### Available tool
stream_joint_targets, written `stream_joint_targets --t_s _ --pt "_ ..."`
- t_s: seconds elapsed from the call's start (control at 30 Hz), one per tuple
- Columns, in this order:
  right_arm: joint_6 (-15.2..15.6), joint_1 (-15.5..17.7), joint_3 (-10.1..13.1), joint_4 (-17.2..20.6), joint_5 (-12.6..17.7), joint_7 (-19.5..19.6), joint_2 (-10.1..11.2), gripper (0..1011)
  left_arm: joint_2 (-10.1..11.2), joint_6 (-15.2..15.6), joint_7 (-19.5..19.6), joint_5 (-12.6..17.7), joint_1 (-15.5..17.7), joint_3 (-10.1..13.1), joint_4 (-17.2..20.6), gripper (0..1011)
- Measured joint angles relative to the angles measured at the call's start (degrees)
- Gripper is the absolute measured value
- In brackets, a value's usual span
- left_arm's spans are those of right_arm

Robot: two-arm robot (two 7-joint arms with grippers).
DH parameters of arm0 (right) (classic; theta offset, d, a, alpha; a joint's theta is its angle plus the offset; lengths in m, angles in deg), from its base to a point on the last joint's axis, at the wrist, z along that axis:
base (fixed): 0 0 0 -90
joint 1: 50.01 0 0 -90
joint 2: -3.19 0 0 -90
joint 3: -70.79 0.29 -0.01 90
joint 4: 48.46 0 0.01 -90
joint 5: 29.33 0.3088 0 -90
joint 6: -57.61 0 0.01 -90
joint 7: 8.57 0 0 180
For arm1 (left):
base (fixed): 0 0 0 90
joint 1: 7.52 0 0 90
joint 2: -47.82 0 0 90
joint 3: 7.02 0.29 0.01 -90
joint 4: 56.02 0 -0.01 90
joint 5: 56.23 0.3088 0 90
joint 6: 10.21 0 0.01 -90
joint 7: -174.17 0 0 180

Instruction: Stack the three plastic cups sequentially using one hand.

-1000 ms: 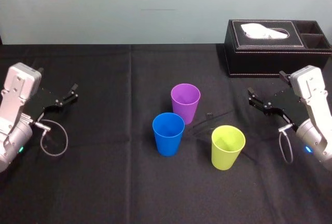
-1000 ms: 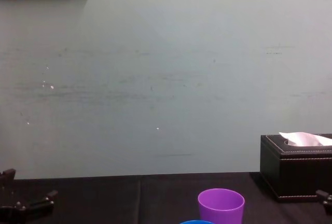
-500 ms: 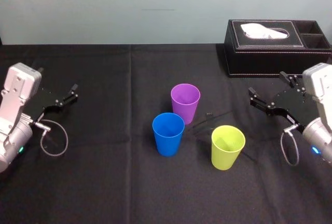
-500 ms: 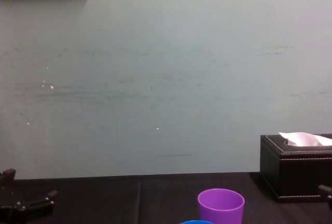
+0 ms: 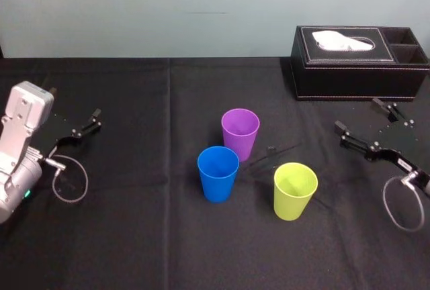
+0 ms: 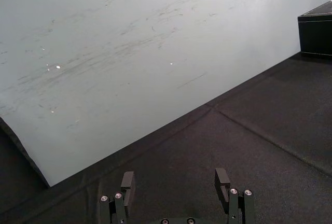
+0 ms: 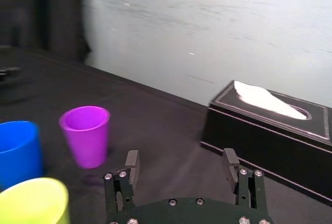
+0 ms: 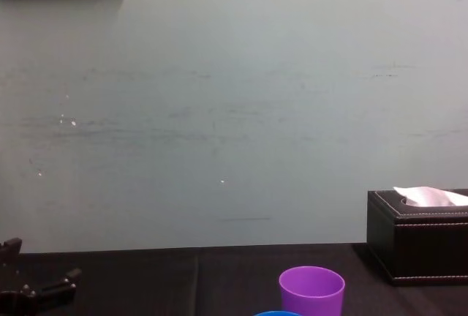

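Right of yellow-green cup [image 5: 295,190], right hand [image 5: 356,113] spread wide, empty, w/o contact; left hand [image 6: 175,175] idle far left.

Bright against black.
Purple plastic cup [image 5: 240,132], blue plastic cup [image 5: 218,174], yellow-green plastic cup [image 5: 295,192]; the cloth surface [image 5: 121,236] was black, the black leather tissue box [image 5: 336,78] white-stitched.

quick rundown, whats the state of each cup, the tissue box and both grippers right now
purple cup: upright, empty, not stacked
blue cup: upright, empty, not stacked
yellow-green cup: upright, empty, not stacked
tissue box: white tissue poking out the top
left gripper: open, holding nothing
right gripper: open, holding nothing, right of the cups
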Motion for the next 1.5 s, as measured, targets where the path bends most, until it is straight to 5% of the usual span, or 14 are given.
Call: stream_joint_targets --t_s 0.2,0.57,1.0,1.5 --pt "-1.8 3.2 1.7 2.3 3.3 -7.5 2.9 1002 0.0 0.0 0.0 0.0 0.0 0.0 0.0 1011" --pt "-5.1 8.6 2.9 5.0 4.0 -15.9 6.0 1003 0.0 0.0 0.0 0.0 0.0 0.0 0.0 1011" --pt "-4.6 11.4 3.1 4.0 3.8 -18.8 4.8 1003 0.0 0.0 0.0 0.0 0.0 0.0 0.0 1011" --pt "-2.6 9.8 1.4 1.3 1.6 -21.1 2.4 1003 0.0 0.0 0.0 0.0 0.0 0.0 0.0 1012"
